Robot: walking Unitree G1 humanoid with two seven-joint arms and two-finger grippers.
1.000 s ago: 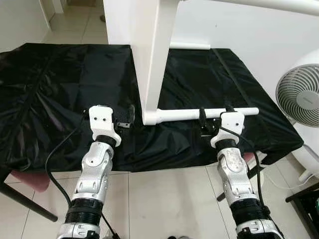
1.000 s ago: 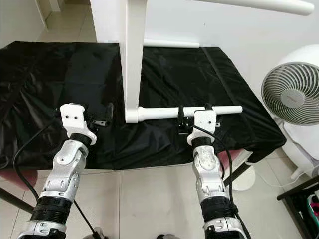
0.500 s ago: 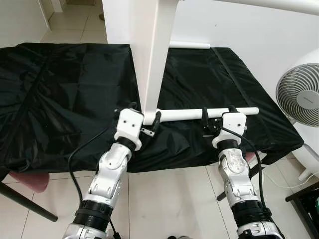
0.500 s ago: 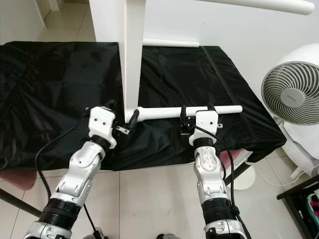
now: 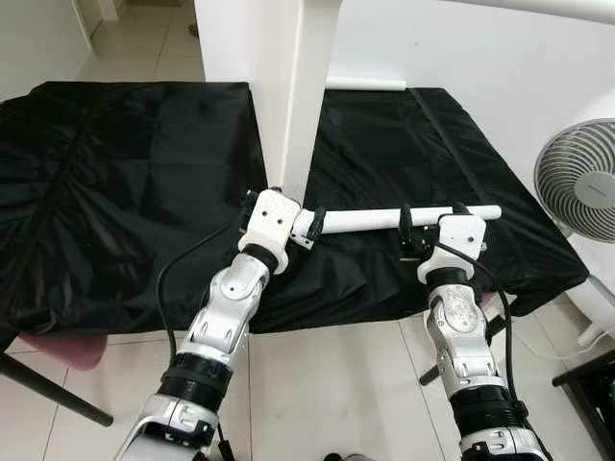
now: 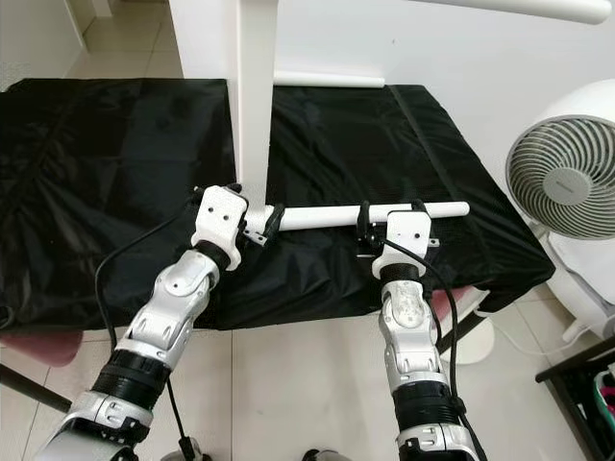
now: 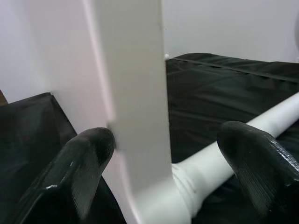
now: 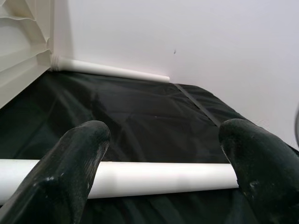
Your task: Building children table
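Table top (image 5: pixel 288 86): on edge upon black cloth (image 5: pixel 115 173), ahead of left gripper.
Leg (image 5: pixel 384 219): level, between spread fingers of right gripper (image 5: pixel 430 229); ungripped.
Left gripper (image 5: pixel 283 223): open astride joint (image 7: pixel 180 184).
Advice: close squarely, support evenly.

Glossy black cloth (image 5: pixel 115 192) (creased), smooth matt-white leg (image 5: pixel 375 220).

I can read no text, label, brand, number or sign anywhere in these views.
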